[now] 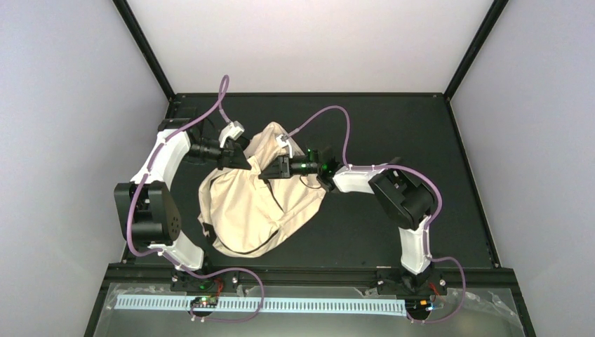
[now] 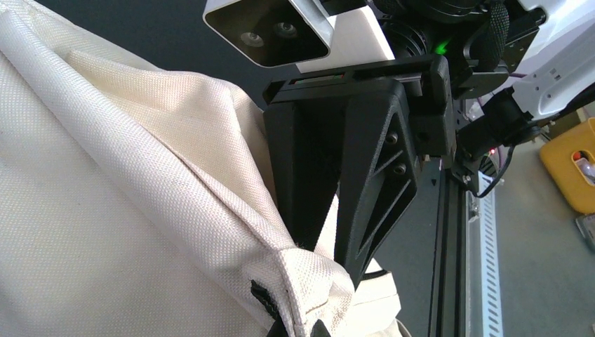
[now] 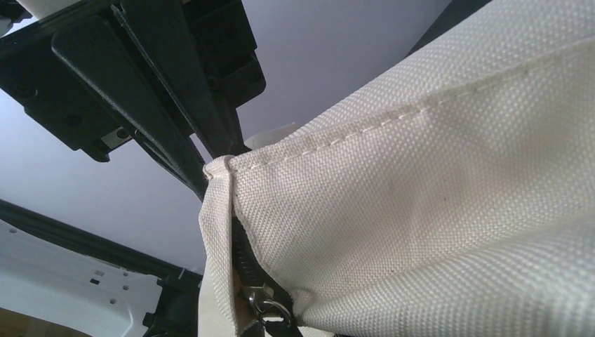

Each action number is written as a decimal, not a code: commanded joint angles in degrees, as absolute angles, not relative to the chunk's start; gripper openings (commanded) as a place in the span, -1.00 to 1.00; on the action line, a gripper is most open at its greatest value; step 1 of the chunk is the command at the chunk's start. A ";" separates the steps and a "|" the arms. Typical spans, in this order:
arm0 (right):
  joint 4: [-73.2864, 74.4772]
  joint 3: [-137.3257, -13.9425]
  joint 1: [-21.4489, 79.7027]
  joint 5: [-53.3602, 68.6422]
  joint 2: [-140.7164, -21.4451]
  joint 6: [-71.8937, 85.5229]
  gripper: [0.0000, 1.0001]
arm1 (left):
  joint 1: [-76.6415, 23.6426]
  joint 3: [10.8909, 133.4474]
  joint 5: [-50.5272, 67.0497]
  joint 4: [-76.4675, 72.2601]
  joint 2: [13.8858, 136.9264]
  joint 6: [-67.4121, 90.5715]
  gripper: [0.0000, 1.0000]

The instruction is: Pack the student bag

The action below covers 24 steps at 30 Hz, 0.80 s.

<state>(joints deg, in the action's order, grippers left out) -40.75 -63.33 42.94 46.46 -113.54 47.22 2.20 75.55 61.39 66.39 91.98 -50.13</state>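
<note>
The student bag [image 1: 252,207], cream fabric, lies slumped in the middle of the black table, its upper end lifted between both arms. My left gripper [image 1: 238,153] is shut on a folded corner of the bag's edge [image 2: 309,281]; in the right wrist view its black fingers [image 3: 175,119] meet on that corner. My right gripper [image 1: 266,173] reaches in from the right. Its fingers [image 2: 375,189] have narrowed onto the bag's fabric beside the dark zipper [image 3: 245,260]. A metal zipper slider with a ring [image 3: 270,309] sits right at its tips, which are hidden.
The black table [image 1: 421,140] extends around the bag, enclosed by pale walls and black frame posts. A slotted white rail [image 1: 281,303] runs along the near edge. A yellow object [image 2: 572,172] sits beyond the table edge in the left wrist view.
</note>
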 commanded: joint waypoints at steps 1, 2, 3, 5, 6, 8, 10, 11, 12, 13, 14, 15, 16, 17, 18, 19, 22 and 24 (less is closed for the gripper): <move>-41.53 -62.66 43.92 47.99 -114.64 48.52 -0.44 | 1.77 77.56 67.32 67.85 91.35 -52.04 -0.97; -41.15 -62.35 43.94 48.33 -114.36 48.31 -0.45 | 1.76 77.74 67.39 67.88 91.37 -52.03 -0.97; -40.78 -61.66 44.05 48.42 -114.04 48.34 -0.48 | 1.79 77.90 67.45 67.78 91.40 -51.97 -0.97; -40.67 -60.77 44.31 48.39 -113.70 48.52 -0.49 | 1.77 78.25 67.73 67.77 91.57 -51.88 -0.97; -40.61 -60.59 44.46 48.41 -113.72 48.55 -0.49 | 1.81 78.35 67.74 67.78 91.72 -51.87 -0.97; -40.62 -60.71 44.69 48.07 -113.97 48.67 -0.48 | 1.81 78.60 67.76 67.92 91.91 -51.93 -0.97; -40.99 -60.94 44.81 47.70 -114.09 48.81 -0.49 | 1.78 78.70 67.69 68.06 91.93 -51.99 -0.97; -41.08 -61.18 44.89 47.64 -114.22 48.80 -0.50 | 1.79 78.72 67.68 68.11 91.93 -52.03 -0.97; -40.90 -61.29 44.88 47.63 -114.27 48.74 -0.52 | 1.83 78.75 67.72 68.14 91.89 -52.03 -0.97; -40.73 -61.34 44.95 47.56 -114.26 48.61 -0.56 | 1.79 78.74 67.60 68.16 91.85 -52.03 -0.97; -40.49 -61.41 44.99 47.51 -114.28 48.34 -0.64 | 1.83 78.79 67.59 68.20 91.85 -52.03 -0.97; -40.22 -61.43 45.04 47.40 -114.25 47.99 -0.77 | 1.83 78.79 67.59 68.24 91.85 -52.03 -0.97; -39.58 -61.36 45.02 47.24 -114.21 47.64 -0.87 | 1.77 78.87 67.59 68.27 91.85 -51.99 -0.97; -38.92 -61.35 45.00 46.95 -114.02 47.26 -0.96 | 1.81 79.03 67.59 68.29 91.91 -51.90 -0.97; -38.37 -61.36 45.00 46.73 -113.64 46.94 -0.97 | 1.91 79.28 67.59 68.38 92.05 -51.67 -0.97; -37.83 -61.16 44.98 46.67 -113.20 46.63 -0.98 | 1.89 79.54 67.59 68.41 92.17 -51.46 -0.97; -33.64 -60.98 45.00 47.10 -111.79 44.48 -0.98 | 2.14 81.38 67.18 69.10 92.91 -51.28 -0.97; -28.26 -61.10 44.85 47.71 -110.37 41.38 -0.98 | 2.63 83.12 67.19 69.76 93.34 -51.09 -0.97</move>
<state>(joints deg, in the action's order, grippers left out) -39.07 -62.15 43.75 46.48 -112.64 46.28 2.20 77.49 61.30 68.45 92.86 -50.37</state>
